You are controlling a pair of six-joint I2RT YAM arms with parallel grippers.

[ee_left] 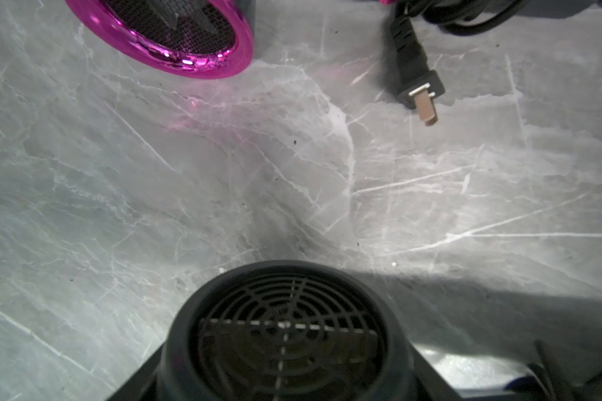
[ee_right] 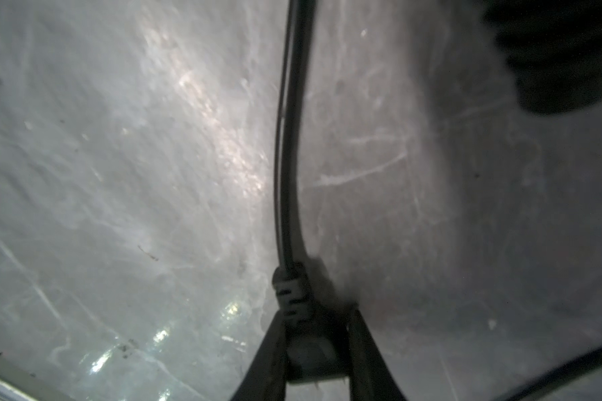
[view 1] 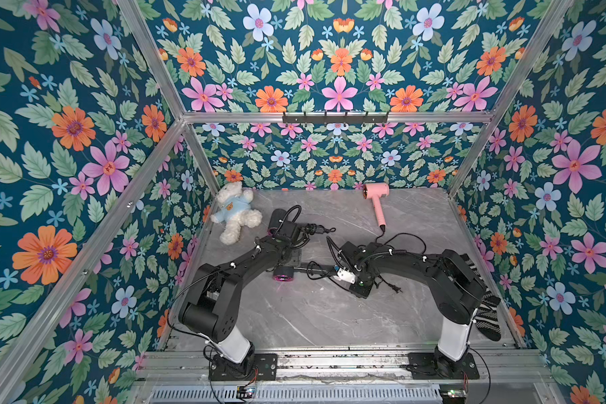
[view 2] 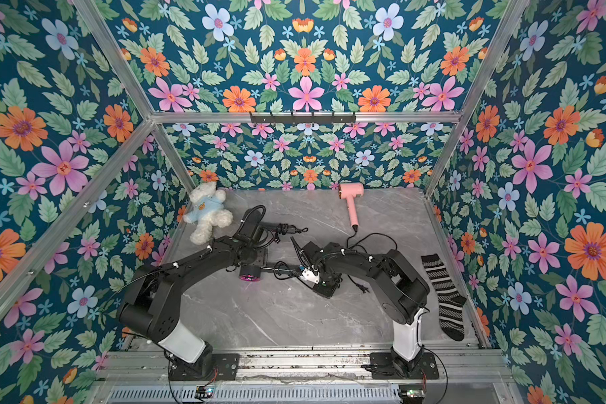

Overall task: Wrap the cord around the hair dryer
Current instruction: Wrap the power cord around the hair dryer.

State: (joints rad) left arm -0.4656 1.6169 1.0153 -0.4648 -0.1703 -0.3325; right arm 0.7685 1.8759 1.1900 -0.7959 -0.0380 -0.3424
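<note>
Both top views are bright, sharp and evenly lit from above, only soft shadows on the worktop (view 1: 312,314), plus some wide-angle bend at the edges. Left wrist view is okay: pink glow spilling off the magenta ring (ee_left: 188,66), heavy shadow beside the black grille (ee_left: 285,333). Right wrist view is dim and smeary, glare patches beside the cord (ee_right: 289,156), right end effector (ee_right: 315,323) just a dark silhouette.

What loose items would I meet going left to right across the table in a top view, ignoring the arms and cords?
teddy bear → black hair dryer with the magenta ring → pink hair dryer → striped sock. Another black dryer under the left arm overlaps the first in this order, so it is left out.
</note>
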